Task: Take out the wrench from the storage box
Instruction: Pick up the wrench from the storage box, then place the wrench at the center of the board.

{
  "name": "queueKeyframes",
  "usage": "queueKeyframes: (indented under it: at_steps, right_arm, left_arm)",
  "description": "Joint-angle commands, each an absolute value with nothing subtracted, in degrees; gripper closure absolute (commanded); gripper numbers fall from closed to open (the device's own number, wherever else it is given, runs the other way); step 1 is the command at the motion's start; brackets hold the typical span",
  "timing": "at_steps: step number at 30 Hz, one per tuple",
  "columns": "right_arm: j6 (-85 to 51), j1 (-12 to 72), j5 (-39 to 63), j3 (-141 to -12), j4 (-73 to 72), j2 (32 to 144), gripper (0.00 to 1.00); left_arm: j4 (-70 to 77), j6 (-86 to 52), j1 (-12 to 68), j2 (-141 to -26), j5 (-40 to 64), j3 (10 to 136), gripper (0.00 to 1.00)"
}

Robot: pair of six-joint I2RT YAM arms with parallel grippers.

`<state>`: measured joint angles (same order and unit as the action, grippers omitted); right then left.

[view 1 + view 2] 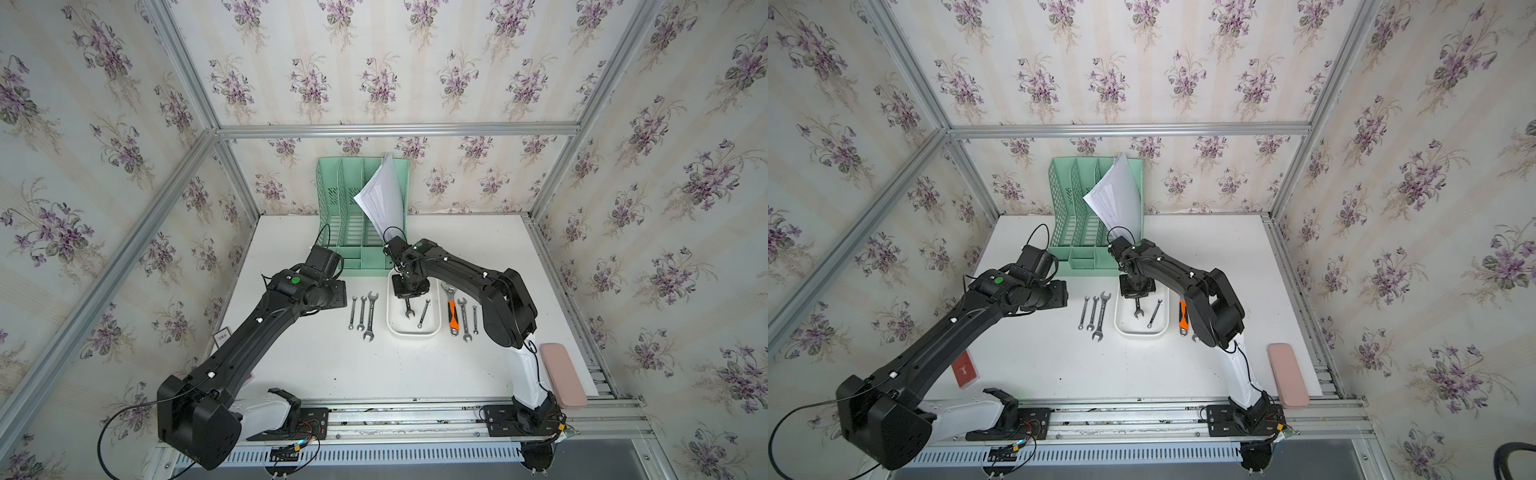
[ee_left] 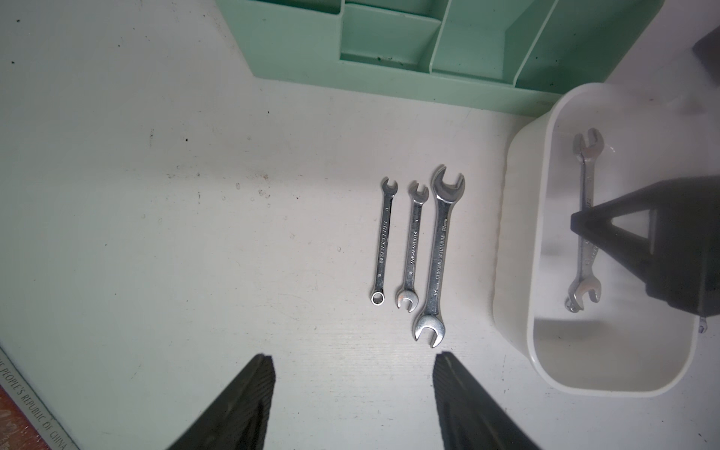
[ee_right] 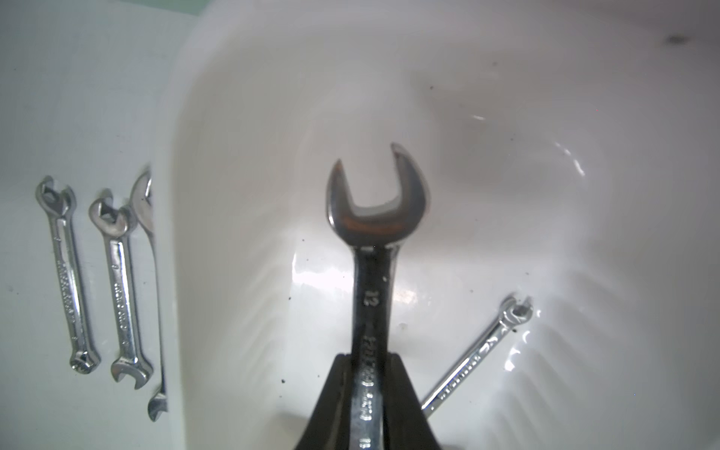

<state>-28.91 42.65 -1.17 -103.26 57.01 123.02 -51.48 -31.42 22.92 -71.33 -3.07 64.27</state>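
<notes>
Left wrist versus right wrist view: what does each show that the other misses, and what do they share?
Only left wrist: the mint-green organizer's compartments, the left gripper with fingers apart, the storage box end to end. Only right wrist: the 12 stamped on the wrench, the slim second wrench along its shaft. Both: the right gripper shut on the wrench, the storage box around it, three wrenches on the table beside it.

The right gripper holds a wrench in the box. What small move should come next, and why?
Probably lift straight up. The right gripper is shut on the wrench, which is inside the storage box walls; a smaller wrench lies beside it, so a sideways pull might hit either.
</notes>
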Motion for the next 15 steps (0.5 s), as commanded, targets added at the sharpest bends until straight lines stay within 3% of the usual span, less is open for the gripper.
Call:
queueKeyframes:
  at_steps: [1,15]
  right_arm:
    - [-28.6,42.5,-2.6,-104.1,59.1,121.7,0.95]
    - [-27.4,38.9,-6.0,-102.7,62.7,111.4,0.95]
  left_arm:
    - [-52.2,-30.7,22.8,-71.1,-3.9,64.6,0.3]
    - [-52.4,-30.7,22.6,-70.6,-3.9,64.2,0.3]
